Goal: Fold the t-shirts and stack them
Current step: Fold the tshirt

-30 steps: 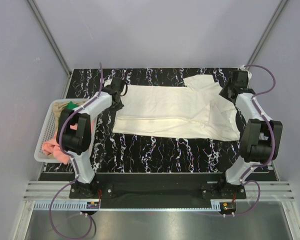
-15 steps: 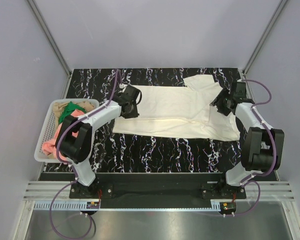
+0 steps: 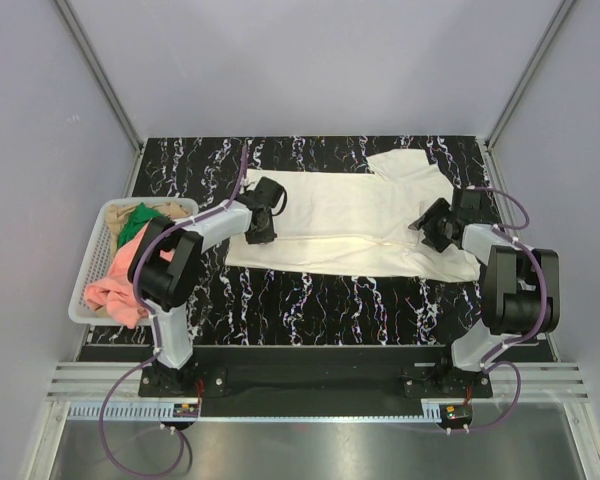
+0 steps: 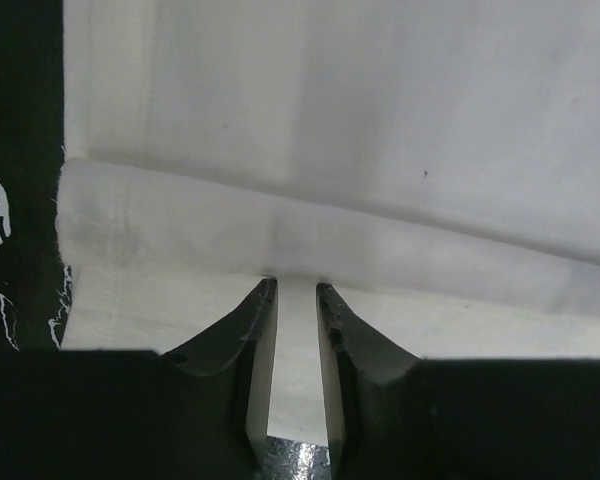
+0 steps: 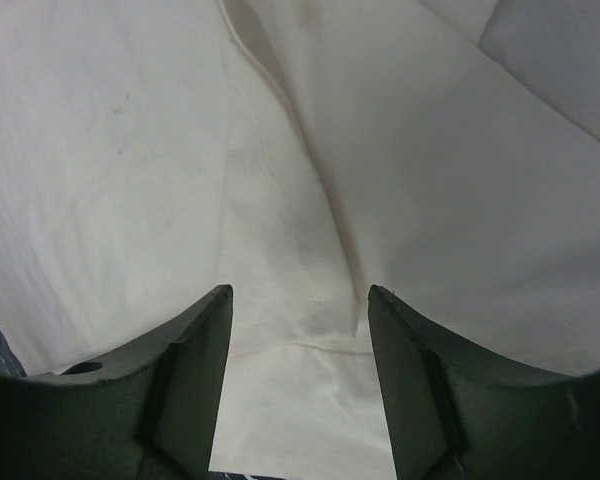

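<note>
Right claw slid inward; wrist and top views show t-shirt creases.

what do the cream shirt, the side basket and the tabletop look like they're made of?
Cream t-shirt: soft matte cloth, probably cotton knit. It creases and folds, and a stitched hem shows in the left wrist view.
Basket: white rigid plastic by the look, with open mesh walls.
Tabletop: hard, smooth and black with white marble-like veining. It is possibly printed laminate or film; the pictures don't settle which.
</note>
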